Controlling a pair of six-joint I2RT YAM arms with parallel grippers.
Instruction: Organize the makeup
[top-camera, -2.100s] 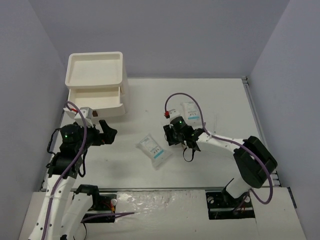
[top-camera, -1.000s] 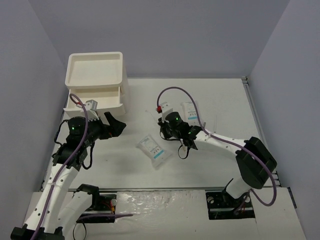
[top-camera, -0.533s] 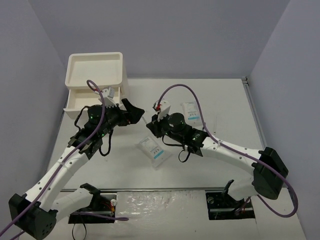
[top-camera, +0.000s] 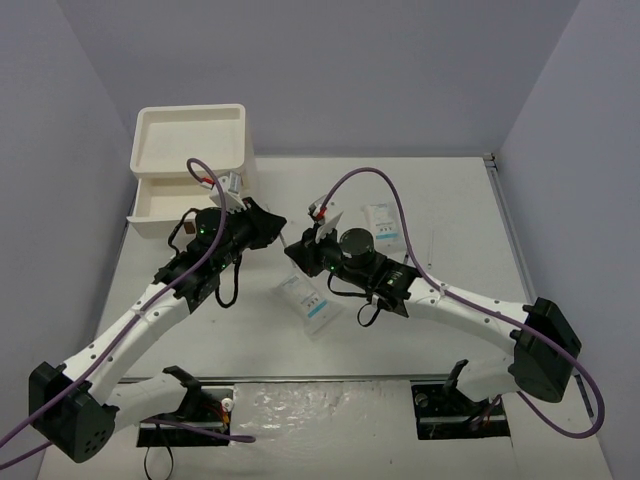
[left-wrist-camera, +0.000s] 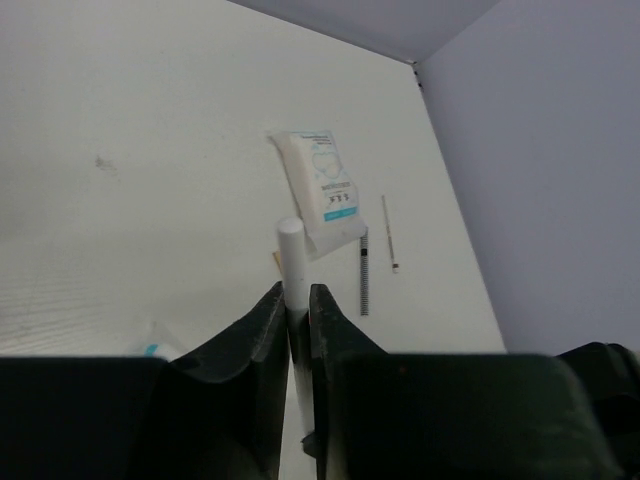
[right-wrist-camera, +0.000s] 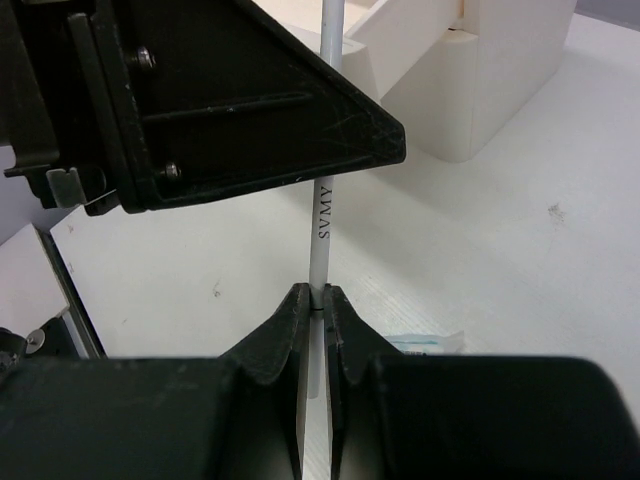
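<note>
Left gripper (left-wrist-camera: 297, 300) and right gripper (right-wrist-camera: 318, 300) both clamped on one white stick (right-wrist-camera: 322, 215), held between them. Packet (top-camera: 310, 303) lies under right gripper. Drawer box (top-camera: 247, 170) behind left gripper, drawer (top-camera: 158, 213) pulled out.

The left gripper (top-camera: 274, 229) and right gripper (top-camera: 296, 252) nearly touch.

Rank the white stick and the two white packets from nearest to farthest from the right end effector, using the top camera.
1. White stick, clamped in the right end effector.
2. Middle packet, just toward the robot's bases.
3. Far packet, off to its right.
</note>
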